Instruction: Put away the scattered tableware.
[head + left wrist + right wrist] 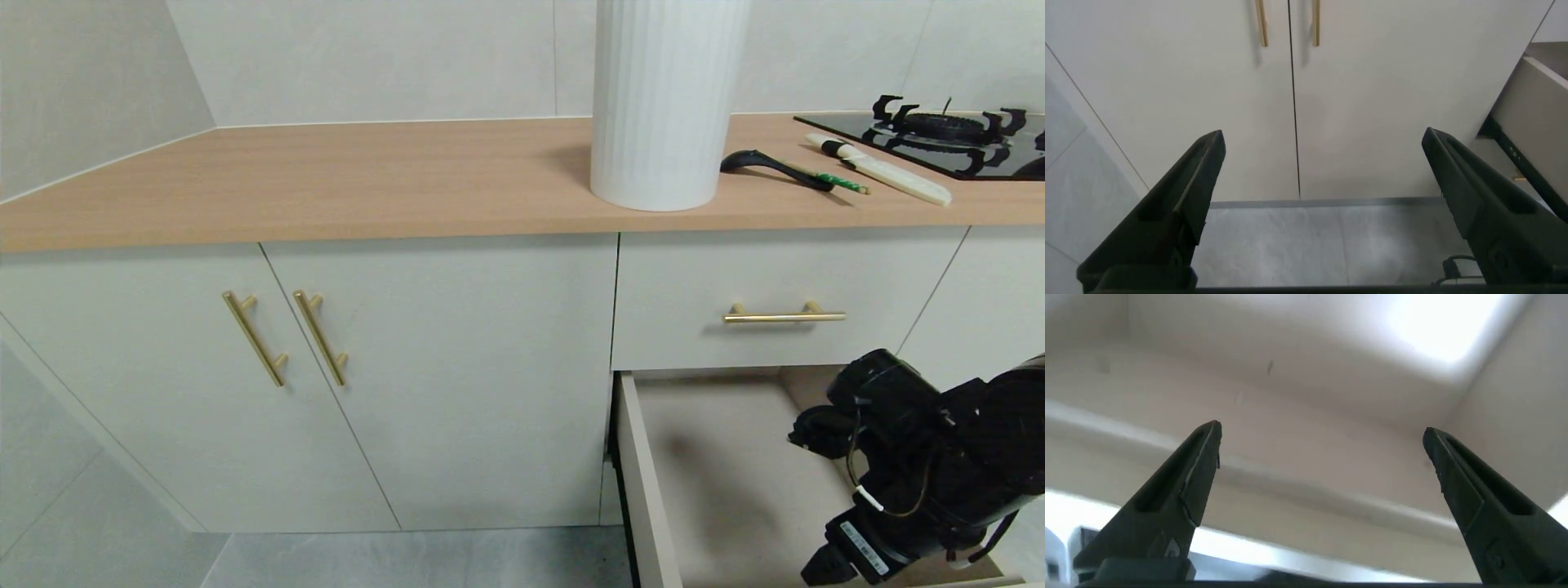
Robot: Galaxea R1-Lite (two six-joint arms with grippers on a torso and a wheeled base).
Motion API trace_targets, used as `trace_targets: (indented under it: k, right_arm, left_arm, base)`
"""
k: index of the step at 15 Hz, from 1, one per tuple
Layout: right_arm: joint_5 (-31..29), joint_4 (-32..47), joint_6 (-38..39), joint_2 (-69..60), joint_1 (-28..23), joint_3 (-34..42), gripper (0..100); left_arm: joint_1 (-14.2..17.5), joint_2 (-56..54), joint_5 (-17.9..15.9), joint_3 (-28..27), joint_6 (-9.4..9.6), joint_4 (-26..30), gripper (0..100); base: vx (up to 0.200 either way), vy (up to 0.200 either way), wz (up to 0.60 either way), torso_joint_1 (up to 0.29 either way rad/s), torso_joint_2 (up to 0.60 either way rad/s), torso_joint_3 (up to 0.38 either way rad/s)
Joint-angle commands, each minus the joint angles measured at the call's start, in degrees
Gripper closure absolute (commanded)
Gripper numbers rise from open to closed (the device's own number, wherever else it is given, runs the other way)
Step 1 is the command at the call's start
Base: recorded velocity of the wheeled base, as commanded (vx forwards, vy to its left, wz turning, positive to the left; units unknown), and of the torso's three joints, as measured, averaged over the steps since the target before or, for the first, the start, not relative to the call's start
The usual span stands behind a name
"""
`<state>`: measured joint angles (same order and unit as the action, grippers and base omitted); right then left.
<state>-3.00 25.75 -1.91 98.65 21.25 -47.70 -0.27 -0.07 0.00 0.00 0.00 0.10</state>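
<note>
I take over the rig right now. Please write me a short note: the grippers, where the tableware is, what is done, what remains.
Left gripper: open, holding nothing, low in front of the cabinet doors.
Right gripper: open, holding nothing, over the open lower drawer.
Tableware: black spoon, green-handled piece and white knife lie on the counter beside the stove.
Done: drawer open.
Left: move all three pieces, probably into the drawer, then close it.

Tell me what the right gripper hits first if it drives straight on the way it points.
The open right gripper would most likely meet the bare beige inside of the pulled-out lower drawer first, its floor or a wall; depth is unclear.
</note>
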Motion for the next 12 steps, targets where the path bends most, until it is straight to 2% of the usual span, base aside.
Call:
trace_targets:
  k: [1, 3, 7, 10, 11, 12]
  right_arm:
    - [-0.1, 2.8, -1.0, 0.9, 1.7, 0.2, 0]
    - [-0.1, 5.4, -2.3, 0.8, 1.8, 0.1, 0]
    - [-0.3, 5.0, -1.9, 0.8, 1.9, -0.2, 0]
    - [-0.6, 1.2, 3.8, -1.5, 1.4, -3.7, 0]
    - [-0.5, 0.9, 6.9, -4.6, 1.0, -7.3, 0]
    - [0.5, 0.8, 6.7, -7.4, -0.9, -11.3, 0]
  left_arm:
    - [0.0, 0.1, 0.0, 0.0, 0.0, 0.0, 0]
    - [0.0, 0.1, 0.0, 0.0, 0.0, 0.0, 0]
    - [0.0, 0.1, 0.0, 0.0, 0.0, 0.0, 0]
    - [0.0, 0.1, 0.0, 0.0, 0.0, 0.0, 0]
    - [0.0, 0.1, 0.0, 0.0, 0.0, 0.0, 0]
    - [0.0, 0.1, 0.0, 0.0, 0.0, 0.0, 0]
  base:
    - [0.0, 0.0, 0.0, 0.0, 0.0, 0.0]
    - [0.0, 0.0, 0.0, 0.0, 0.0, 0.0]
    - [0.0, 0.0, 0.0, 0.0, 0.0, 0.0]
    - [0.0, 0.0, 0.0, 0.0, 0.0, 0.0]
    - [0.0, 0.0, 0.0, 0.0, 0.0, 0.0]
    - [0.0, 0.0, 0.0, 0.0, 0.0, 0.0]
